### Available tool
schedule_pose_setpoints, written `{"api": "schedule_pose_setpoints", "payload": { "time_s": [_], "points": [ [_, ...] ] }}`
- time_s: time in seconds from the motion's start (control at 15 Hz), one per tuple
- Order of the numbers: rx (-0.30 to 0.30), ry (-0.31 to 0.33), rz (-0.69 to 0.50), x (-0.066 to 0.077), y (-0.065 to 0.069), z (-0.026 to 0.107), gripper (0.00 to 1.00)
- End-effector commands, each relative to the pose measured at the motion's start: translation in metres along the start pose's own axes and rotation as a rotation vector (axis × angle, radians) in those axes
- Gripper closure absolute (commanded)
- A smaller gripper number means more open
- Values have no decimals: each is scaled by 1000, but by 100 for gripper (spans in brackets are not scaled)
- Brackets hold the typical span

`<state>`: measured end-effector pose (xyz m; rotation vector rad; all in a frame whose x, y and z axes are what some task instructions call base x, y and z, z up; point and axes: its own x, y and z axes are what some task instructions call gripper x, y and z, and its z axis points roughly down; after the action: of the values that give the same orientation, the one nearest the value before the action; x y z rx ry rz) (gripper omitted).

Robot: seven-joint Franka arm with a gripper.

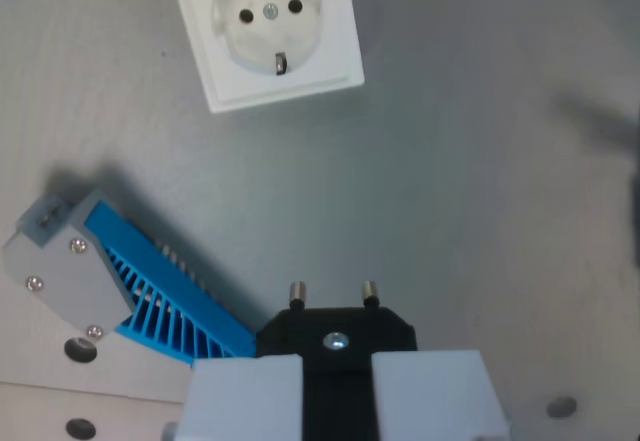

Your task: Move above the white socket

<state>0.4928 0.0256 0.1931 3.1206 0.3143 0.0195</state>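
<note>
The white socket lies flat on the grey surface at the top of the wrist view, a little left of centre, its top edge cut off by the frame. Its round recess shows two pin holes and a centre screw. At the bottom centre my gripper is shut on a black plug, with a white finger on each side of it. The plug's two metal pins point up the picture toward the socket. The plug is well below the socket in the view and slightly to the wrist view's right of it.
A blue ribbed part in a grey bracket lies at the lower left, reaching up to the plug's left side. A pale plate with holes fills the bottom left corner. A dark shadow falls on the right edge.
</note>
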Motion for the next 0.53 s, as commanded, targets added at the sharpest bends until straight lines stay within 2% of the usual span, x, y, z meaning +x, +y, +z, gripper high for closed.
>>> {"api": "schedule_pose_setpoints", "payload": {
  "time_s": [0.07,0.53],
  "points": [
    [69,1,-86,14,-2,12,100],
    [80,6,-121,30,-9,41,100]
  ]
}}
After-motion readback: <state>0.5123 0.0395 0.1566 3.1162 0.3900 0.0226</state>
